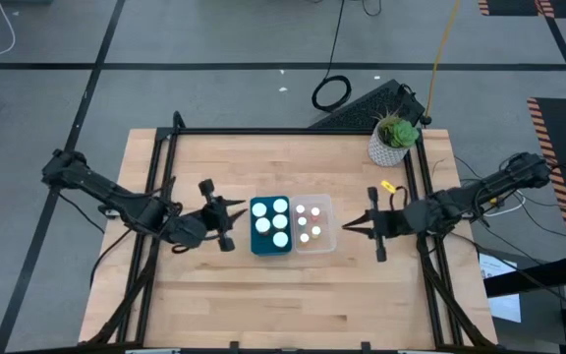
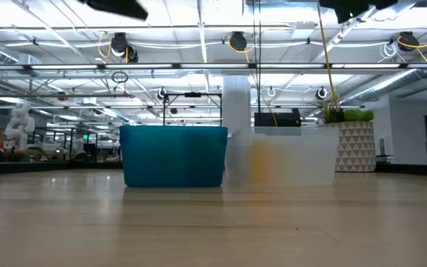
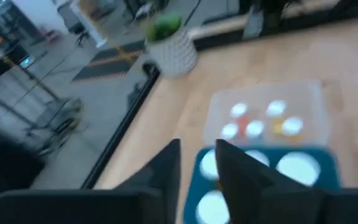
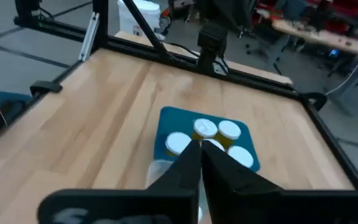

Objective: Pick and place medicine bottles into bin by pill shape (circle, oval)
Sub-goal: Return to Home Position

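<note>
High view: teal bin [image 1: 270, 226] at table [image 1: 214, 305] centre, five white-capped medicine bottles [image 1: 279, 222]; clear bin [image 1: 313, 224] touching at 3 o'clock, about six, sorted by pill shape. Left hand [image 1: 226, 214] at 9 o'clock, slightly open, empty. Right hand [image 1: 350, 225] at 3 o'clock.

Right wrist view: fingers [image 4: 188, 163] nearly closed, holding nothing.

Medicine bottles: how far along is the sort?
Looks finished. Done: every medicine bottle in view stands in the teal bin or the clear bin beside it; none shows on the table. In hand: nothing; the left hand and right hand hover either side, holding nothing. Left: apparently nothing.
</note>
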`<state>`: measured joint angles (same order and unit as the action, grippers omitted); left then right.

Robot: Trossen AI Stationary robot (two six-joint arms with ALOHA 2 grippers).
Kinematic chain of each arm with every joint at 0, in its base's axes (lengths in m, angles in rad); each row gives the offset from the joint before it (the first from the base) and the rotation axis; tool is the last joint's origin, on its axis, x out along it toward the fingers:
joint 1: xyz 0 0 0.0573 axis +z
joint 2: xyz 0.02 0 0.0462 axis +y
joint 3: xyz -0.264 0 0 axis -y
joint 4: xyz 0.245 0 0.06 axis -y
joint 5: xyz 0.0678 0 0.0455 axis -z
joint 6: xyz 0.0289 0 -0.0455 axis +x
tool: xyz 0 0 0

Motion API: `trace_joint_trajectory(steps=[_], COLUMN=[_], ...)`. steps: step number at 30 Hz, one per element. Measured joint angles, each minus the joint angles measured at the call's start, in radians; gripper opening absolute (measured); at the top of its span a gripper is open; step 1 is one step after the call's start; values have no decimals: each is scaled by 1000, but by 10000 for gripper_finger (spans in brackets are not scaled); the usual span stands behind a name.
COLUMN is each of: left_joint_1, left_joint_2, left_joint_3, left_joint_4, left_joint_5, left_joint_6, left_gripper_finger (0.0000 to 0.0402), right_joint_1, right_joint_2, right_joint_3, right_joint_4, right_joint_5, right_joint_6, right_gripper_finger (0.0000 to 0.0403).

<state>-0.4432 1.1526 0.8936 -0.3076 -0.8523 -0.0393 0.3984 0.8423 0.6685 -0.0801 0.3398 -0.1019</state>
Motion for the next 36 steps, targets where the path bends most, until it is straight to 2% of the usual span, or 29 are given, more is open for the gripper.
trace_joint_trajectory(steps=[4, 8, 14, 19, 23, 28, 33, 36], left_joint_1=[4, -2, -5, 16, 42, 69, 93, 103], left_joint_2=[-1, -16, -63, -133, -207, -297, -375, -414], left_joint_3=[-3, -55, -228, -393, -518, -686, -826, -884], left_joint_4=[-41, 26, 327, 558, 713, 880, 1015, 1056], left_joint_5=[26, 45, 143, 279, 385, 459, 472, 504], left_joint_6=[-103, -105, -1, 72, 75, 87, 83, 83], left_gripper_finger=[47, 6, 13, 4, 10, 3, 10, 4], right_joint_1=[-9, -13, -13, -13, -13, -20, -43, -68], right_joint_2=[-104, -201, -315, -371, -399, -425, -444, -449], right_joint_3=[-97, -183, -282, -415, -491, -542, -582, -623], right_joint_4=[4, 0, 31, 224, 309, 316, 347, 416], right_joint_5=[0, -2, -4, -83, -86, -135, -144, -207], right_joint_6=[-35, -66, -87, -178, -206, -197, -178, -172], right_gripper_finger=[8, 3, 1, 1, 0, 0, 0, 0])
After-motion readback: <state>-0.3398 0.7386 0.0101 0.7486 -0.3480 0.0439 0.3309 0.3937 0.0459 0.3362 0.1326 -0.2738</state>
